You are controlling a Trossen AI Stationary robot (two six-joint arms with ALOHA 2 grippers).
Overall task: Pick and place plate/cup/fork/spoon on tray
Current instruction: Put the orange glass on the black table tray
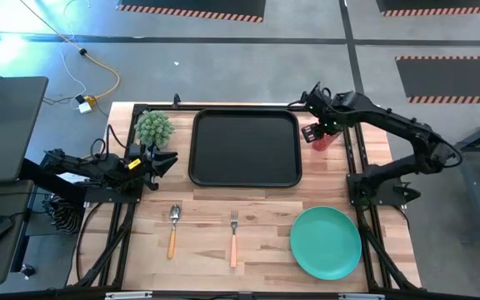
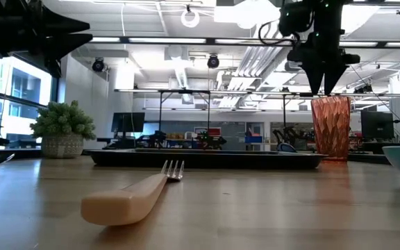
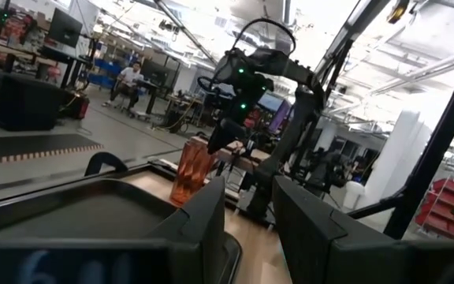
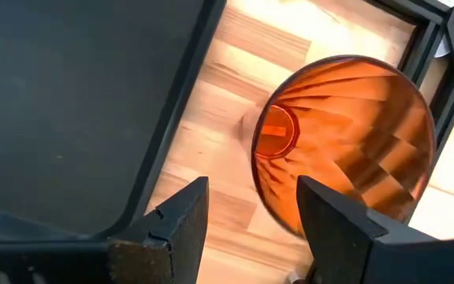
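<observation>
You are hovering the right gripper (image 4: pixel 251 209), fingers apart, over the cup (image 4: pixel 345 142), which is standing on the table just right of the tray (image 1: pixel 244 148). Keep descending centred, straddling one wall at the rim. The left gripper (image 1: pixel 163 161) is waiting open beside the tray.

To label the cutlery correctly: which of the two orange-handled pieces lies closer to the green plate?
The fork, the one with tines. It lies between the round-bowled spoon and the plate.
</observation>
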